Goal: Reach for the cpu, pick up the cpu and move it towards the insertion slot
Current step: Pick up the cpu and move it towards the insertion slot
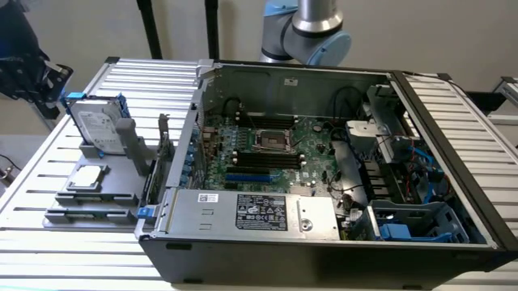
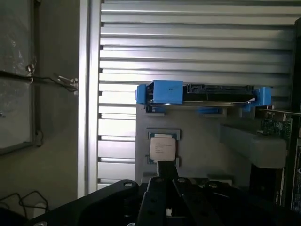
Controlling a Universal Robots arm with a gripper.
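cpu (image 1: 87, 176) lies flat in its pocket on the grey fixture (image 1: 125, 182), at the exterior view's left, outside the pc case (image 1: 324, 257). Silver top faces up and the pale rim shows. The hard drive (image 1: 96, 128) in its blue frame stands upright on the same fixture, just beyond the cpu and higher in the frame. The fixture sits on the slatted aluminium table (image 1: 145, 79).

The insertion slot (image 1: 271, 140) is on the green motherboard (image 1: 312, 136) inside the open case, near frame centre, with a silver frame and a dark middle. The black memory slots (image 1: 263, 160) run just below it in the frame. The cpu and slot are well apart, with the case side wall between them.

The arm (image 1: 312, 24) shows as a grey-and-blue joint at the top edge of the exterior view, behind the case's rear wall.

In the wrist view the gripper (image 2: 165, 169) points at the fixture. Its black tip meets the cpu's near edge in the picture, but the gap in depth can't be judged. The cpu is not gripped and is seated square in its pocket, with the hard drive beyond it. How far the gripper is spread isn't readable from these frames.
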